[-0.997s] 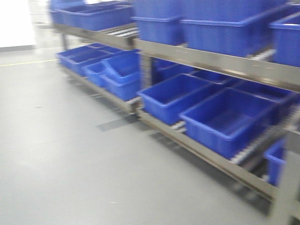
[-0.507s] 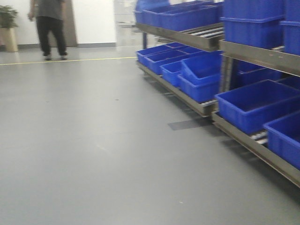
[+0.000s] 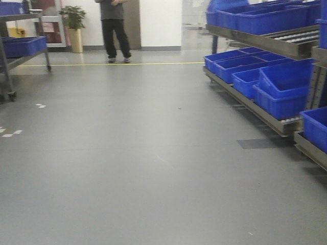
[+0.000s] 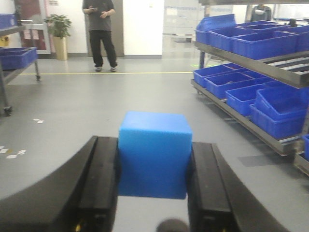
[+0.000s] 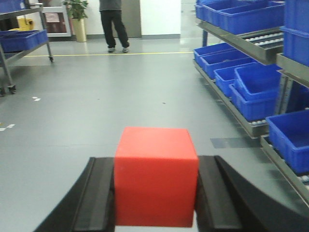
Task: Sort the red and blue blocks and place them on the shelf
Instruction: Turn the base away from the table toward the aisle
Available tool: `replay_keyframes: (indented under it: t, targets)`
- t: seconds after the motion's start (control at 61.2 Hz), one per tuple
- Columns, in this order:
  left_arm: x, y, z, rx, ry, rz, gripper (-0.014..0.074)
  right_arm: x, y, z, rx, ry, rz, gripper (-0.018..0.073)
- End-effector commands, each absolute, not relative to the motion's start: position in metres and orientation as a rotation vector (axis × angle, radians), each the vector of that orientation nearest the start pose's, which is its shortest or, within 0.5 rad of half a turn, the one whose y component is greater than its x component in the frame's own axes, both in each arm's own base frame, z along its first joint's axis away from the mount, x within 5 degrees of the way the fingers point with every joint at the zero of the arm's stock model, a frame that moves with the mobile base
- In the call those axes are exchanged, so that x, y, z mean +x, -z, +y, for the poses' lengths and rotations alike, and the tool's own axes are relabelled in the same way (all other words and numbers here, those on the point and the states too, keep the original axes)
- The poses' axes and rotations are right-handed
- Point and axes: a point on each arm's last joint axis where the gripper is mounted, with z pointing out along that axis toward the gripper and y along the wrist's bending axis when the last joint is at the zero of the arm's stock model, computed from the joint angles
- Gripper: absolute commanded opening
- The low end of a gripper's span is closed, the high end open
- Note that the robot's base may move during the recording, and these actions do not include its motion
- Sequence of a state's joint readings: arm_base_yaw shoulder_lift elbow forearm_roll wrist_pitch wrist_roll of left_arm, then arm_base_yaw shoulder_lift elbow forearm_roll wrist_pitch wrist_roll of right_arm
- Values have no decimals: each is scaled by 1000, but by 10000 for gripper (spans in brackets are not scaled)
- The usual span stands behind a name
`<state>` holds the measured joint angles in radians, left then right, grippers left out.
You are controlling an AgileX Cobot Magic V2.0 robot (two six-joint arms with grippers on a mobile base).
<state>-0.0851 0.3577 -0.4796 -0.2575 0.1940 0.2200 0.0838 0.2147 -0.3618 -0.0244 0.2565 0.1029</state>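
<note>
**A:** Half the job at most looks done, I'd judge. Take the biggest thing first: the shelf (image 3: 240, 98) stands off to the right of the front view and runs away along the open floor. It is not squarely ahead of the robot.

**B:** And the blue bins (image 3: 278, 89) on it?

**A:** Rows of them sit on both levels, on the roller tracks. I see no cube in any bin I can look into, though most interiors are hidden from this angle.

**B:** What about the arms?

**A:** The left gripper (image 4: 153, 142) is clamped on the blue block (image 4: 153, 164), with a dark finger pressed against each side. The right gripper (image 5: 157, 162) pinches the red block (image 5: 155, 183) in the same way. Each cube is carried above bare floor, well apart from the rack.

**B:** So picking up is finished?

**A:** It appears so, since each colour is already in its own gripper. Everything to do with the shelf is left. The base has to face the rack and get close. Then each arm has to reach over the front rail and let go, red in one place and blue in another. Neither block is placed yet.
</note>
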Motion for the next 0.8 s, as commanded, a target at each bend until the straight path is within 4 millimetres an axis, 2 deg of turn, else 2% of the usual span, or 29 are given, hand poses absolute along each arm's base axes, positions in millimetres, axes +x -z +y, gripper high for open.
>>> replay_keyframes:
  t: [0.0,0.784]
  targets:
    - [79,-349,-9,44,136,1448,122,61,-315,5,-10,-115,1484,69]
    - [79,-349,-9,44,136,1448,122,61,-315,5,-10,-115,1484,69]
